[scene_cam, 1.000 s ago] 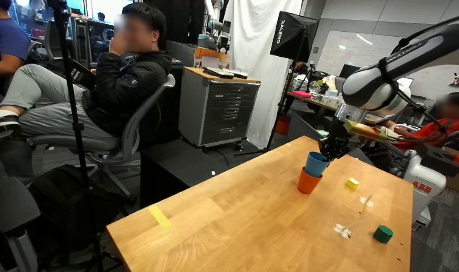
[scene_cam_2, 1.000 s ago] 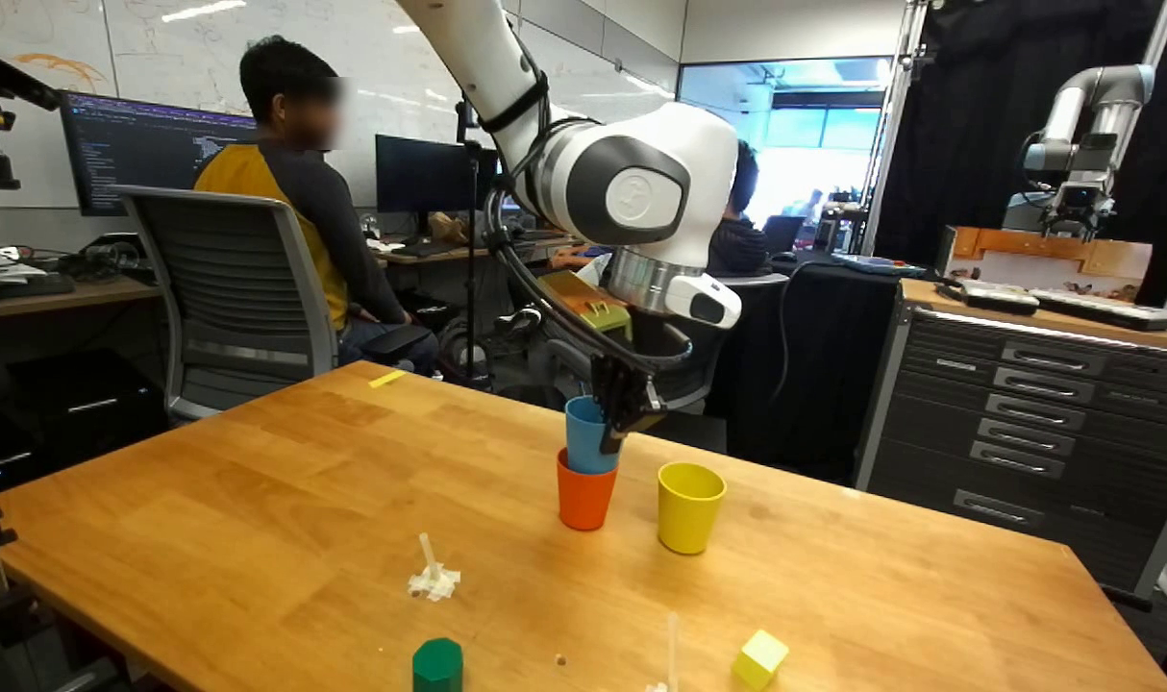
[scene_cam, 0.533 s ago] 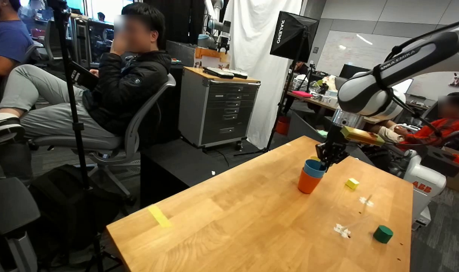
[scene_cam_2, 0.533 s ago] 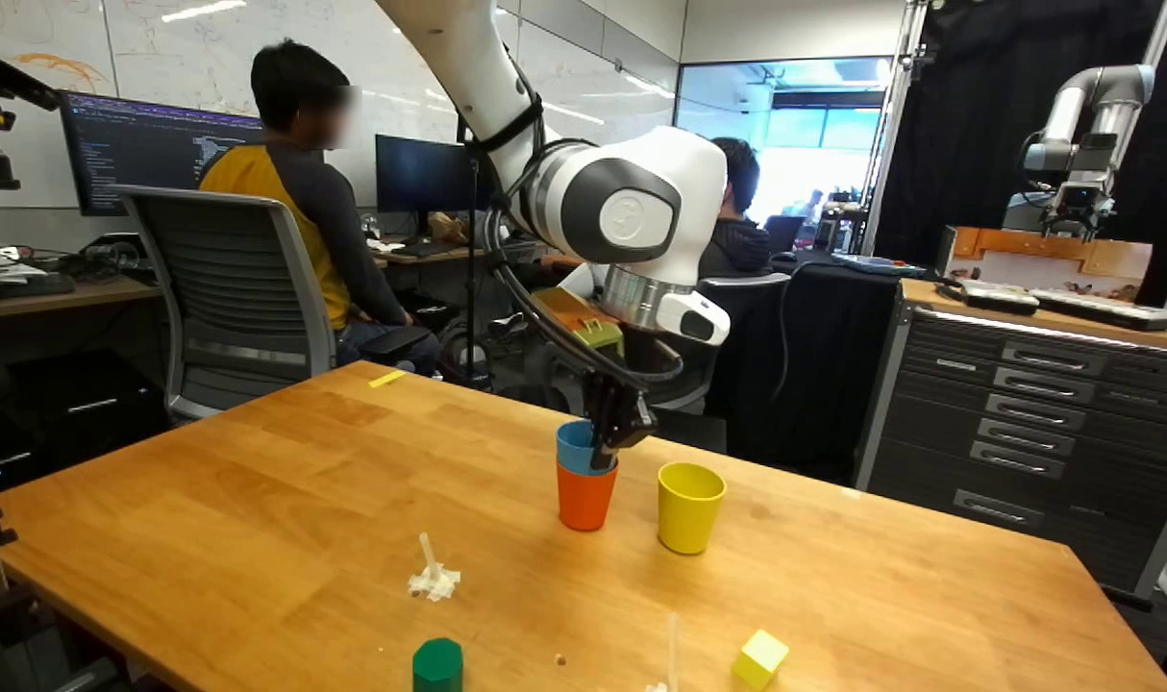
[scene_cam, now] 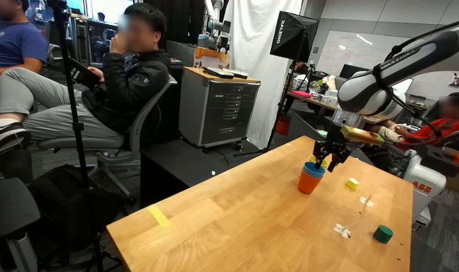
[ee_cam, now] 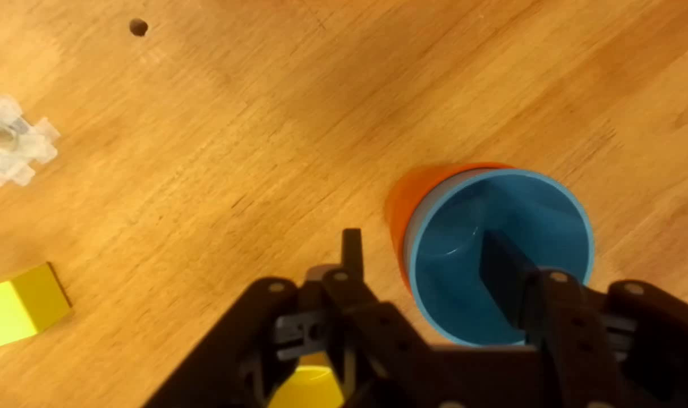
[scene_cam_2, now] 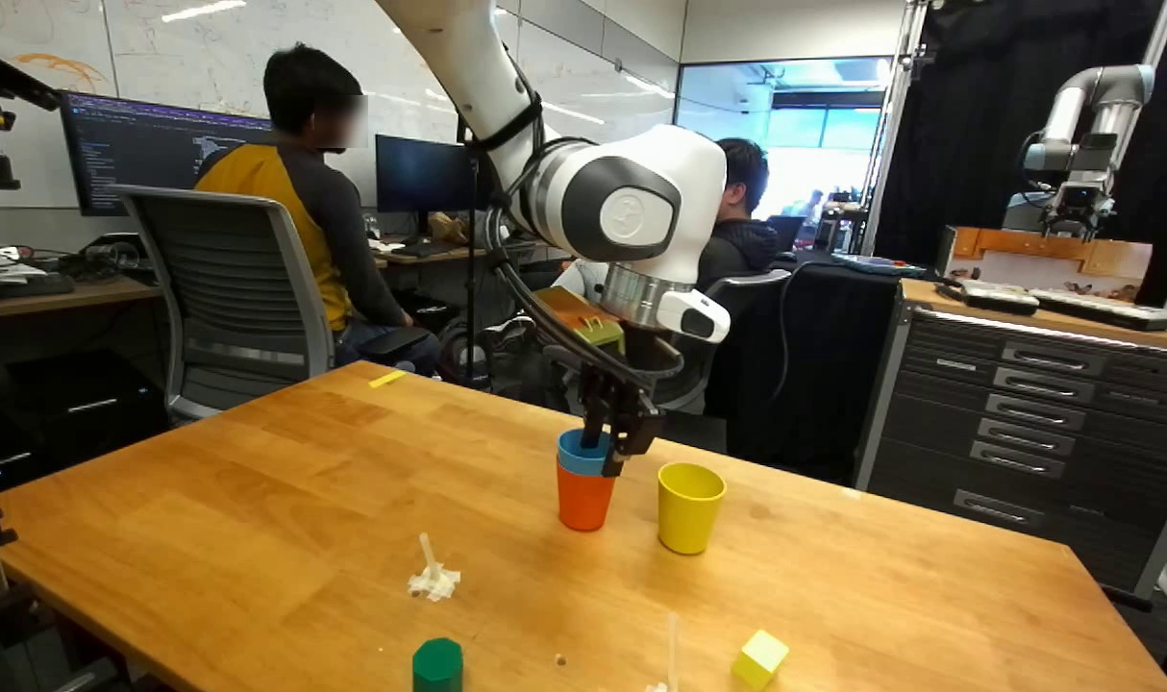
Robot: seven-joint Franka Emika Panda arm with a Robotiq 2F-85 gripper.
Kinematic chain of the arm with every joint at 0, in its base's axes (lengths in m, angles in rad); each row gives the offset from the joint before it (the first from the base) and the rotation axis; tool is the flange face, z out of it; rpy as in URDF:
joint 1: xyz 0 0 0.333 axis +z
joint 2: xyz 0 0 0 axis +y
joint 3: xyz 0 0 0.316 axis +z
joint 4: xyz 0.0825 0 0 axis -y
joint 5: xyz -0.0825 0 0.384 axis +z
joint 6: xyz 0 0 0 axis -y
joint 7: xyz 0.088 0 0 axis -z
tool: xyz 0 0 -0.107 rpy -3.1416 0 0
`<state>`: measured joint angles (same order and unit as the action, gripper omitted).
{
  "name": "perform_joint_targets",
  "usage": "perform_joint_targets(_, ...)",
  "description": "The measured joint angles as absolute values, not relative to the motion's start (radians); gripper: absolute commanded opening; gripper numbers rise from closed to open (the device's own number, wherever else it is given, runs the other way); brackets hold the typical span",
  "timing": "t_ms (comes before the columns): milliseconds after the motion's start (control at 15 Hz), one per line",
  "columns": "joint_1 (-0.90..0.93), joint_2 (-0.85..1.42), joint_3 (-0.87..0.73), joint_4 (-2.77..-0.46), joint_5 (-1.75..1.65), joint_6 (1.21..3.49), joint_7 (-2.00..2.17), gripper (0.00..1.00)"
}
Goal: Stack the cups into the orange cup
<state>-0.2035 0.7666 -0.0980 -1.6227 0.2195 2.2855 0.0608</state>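
Fingers (ee_cam: pixel 502 275), dark and well spread, hold nothing: one reaches down inside the blue cup (ee_cam: pixel 454 283), while the other hangs outside its wall, with a gap between that finger and the cup. The blue cup sits nested in the orange cup (scene_cam_2: pixel 583 502), its rim standing above the orange one. Both are upright, mouths up and narrow ends down, long axes vertical as far as the views tell. The orange cup stands on the wooden surface (scene_cam_2: pixel 305 538).

The step in hand seems to be freeing the fingers from the blue cup, which looks settled. The next move likely calls for a straight lift, so the inner finger clears the rim without tugging, then a shift to the yellow cup (scene_cam_2: pixel 684 519).

That cup stands just beside the stack, apart from it, also upright with its mouth up and long axis vertical; it remains to be stacked. Farther out on the surface are a yellow block (scene_cam_2: pixel 761 659), a green block (scene_cam_2: pixel 437 665) and white tape (scene_cam_2: pixel 445 585).
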Motion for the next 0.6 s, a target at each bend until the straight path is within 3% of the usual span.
perform_joint_targets(200,-0.206,0.752,-0.098,-1.623,0.220,2.286,0.060,0.89)
perform_joint_targets(267,-0.208,0.744,-0.098,-1.624,0.220,2.287,0.060,0.85)
perform_joint_targets(333,-0.212,0.733,-0.098,-1.627,0.220,2.291,0.060,0.92)
perform_joint_targets(533,-0.231,0.691,-0.102,-1.641,0.223,2.318,0.061,0.99)
perform_joint_targets(600,-0.241,0.677,-0.105,-1.648,0.228,2.327,0.061,0.95)
